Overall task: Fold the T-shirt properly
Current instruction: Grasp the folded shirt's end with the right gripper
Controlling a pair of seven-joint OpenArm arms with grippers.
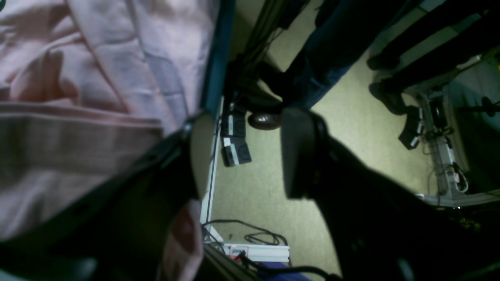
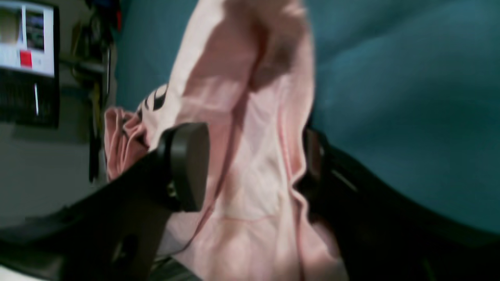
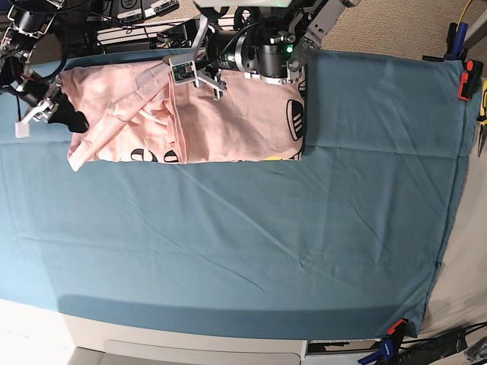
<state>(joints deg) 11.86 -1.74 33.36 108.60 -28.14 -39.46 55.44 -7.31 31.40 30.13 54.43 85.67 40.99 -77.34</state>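
The pale pink T-shirt (image 3: pixel 228 122) lies bunched at the back left of the teal table cloth (image 3: pixel 304 228), with black print showing along its front and right edges. My left gripper (image 3: pixel 179 74) hovers over the shirt's back edge. In the left wrist view it (image 1: pixel 246 156) stands open, only floor between its fingers, with the shirt (image 1: pixel 97 58) beside and under one finger. My right gripper (image 3: pixel 68 118) is at the shirt's left end. In the right wrist view it (image 2: pixel 250 168) stands wide open with loose pink fabric (image 2: pixel 250 117) lying between the fingers.
Clamps pin the cloth at the right edge (image 3: pixel 466 80) and the front right corner (image 3: pixel 392 327). Beyond the table's back edge are cables, boxes and a person's legs (image 1: pixel 332 58) on the floor. A monitor (image 2: pixel 27 58) stands beyond the back edge, toward the right.
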